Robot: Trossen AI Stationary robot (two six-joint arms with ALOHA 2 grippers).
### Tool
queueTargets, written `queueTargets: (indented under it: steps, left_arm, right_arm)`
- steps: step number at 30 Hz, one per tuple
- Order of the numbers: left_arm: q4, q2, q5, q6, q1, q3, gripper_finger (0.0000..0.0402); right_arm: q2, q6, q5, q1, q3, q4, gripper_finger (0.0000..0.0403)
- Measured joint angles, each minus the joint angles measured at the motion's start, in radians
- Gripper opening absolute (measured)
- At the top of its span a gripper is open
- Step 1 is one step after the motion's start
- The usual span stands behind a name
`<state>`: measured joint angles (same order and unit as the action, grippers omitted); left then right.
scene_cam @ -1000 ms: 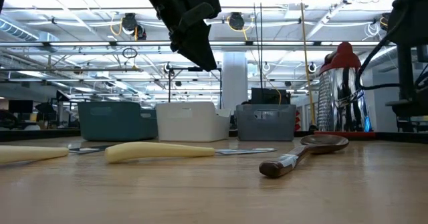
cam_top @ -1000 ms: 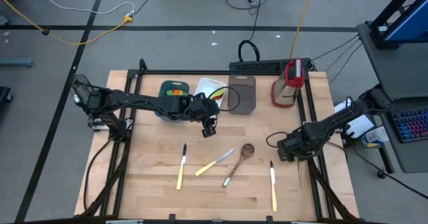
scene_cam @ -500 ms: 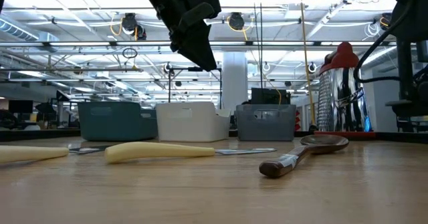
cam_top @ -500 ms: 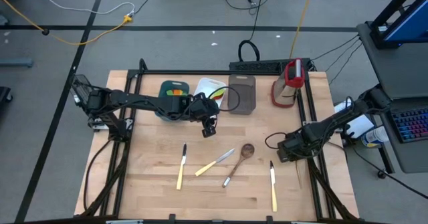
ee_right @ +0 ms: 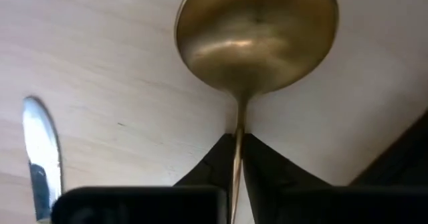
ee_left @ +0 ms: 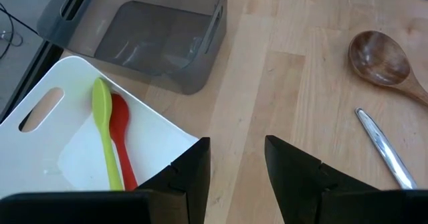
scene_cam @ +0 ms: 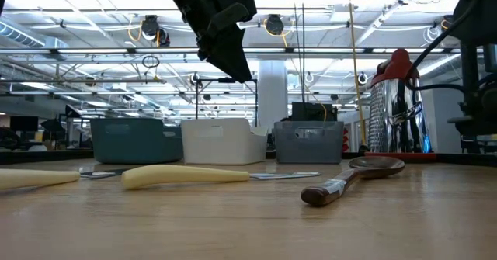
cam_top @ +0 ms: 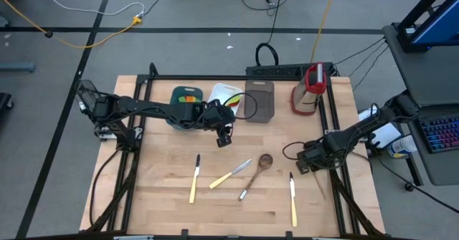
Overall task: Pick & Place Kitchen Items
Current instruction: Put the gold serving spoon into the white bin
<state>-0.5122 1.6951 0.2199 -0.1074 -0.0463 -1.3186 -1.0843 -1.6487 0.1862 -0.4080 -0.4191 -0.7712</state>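
**Gold spoon held in the right claw**

The right claw [ee_right: 237, 158] was shut tight on the thin handle of the gold spoon [ee_right: 257, 33]. It held the spoon just above the desk [cam_top: 165, 204] near the right edge, likely to carry it to a tray. The left claw [ee_left: 234, 177] was open and held nothing. It hung over the desk beside the white tray [ee_left: 60, 150], where a green spoon [ee_left: 105, 134] and a red spoon [ee_left: 122, 137] lay. A wooden spoon [cam_top: 257, 174] and three pale-handled knives [cam_top: 193, 177] lay near the front edge.
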Motion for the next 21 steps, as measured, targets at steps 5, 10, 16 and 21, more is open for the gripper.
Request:
queueTargets:
  steps: [5,10,16,21]
  left_arm:
    - [0.0,0.0,0.0,0.0,0.0,0.0,0.0147]
    - [0.0,0.0,0.0,0.0,0.0,0.0,0.0147]
    - [0.0,0.0,0.0,-0.002,0.0,0.0,0.0147]
    - [0.001,0.0,0.0,-0.002,0.0,0.0,0.0147]
  right_arm:
    - [0.012,0.068,-0.01,0.0,-0.019,0.025,0.0006]
    - [0.053,0.139,-0.167,0.002,-0.067,0.029,0.0006]
    - [0.101,0.252,-0.297,0.012,-0.075,0.094,0.0006]
    - [0.12,0.393,-0.398,0.043,-0.076,0.217,0.0006]
